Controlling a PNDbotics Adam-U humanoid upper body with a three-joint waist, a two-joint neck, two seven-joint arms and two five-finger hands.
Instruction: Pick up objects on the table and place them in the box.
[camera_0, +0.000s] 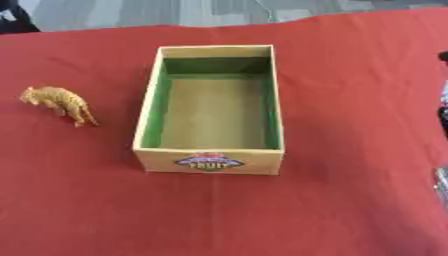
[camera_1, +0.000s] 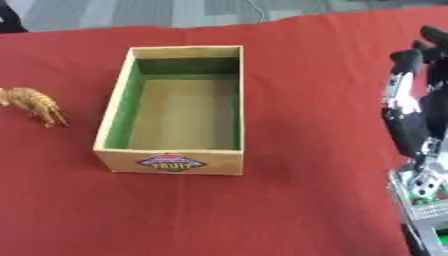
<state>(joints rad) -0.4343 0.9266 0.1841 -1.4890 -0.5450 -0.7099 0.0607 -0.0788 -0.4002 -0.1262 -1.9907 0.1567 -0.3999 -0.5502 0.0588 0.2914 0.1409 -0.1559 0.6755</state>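
Observation:
An open cardboard box (camera_0: 208, 161) with green inner walls stands in the middle of the red cloth; nothing lies inside it. A small orange-yellow toy animal (camera_0: 59, 103) stands on the cloth to the box's left, well apart from it. My right hand (camera_1: 411, 107) rises at the right edge of the right eye view, fingers pointing up and partly bent, holding nothing, a good way right of the box. My left hand shows in neither view.
The red cloth (camera_0: 350, 75) covers the table, and its far edge meets a grey floor at the top. Bare cloth lies in front of the box and between the box and my right hand.

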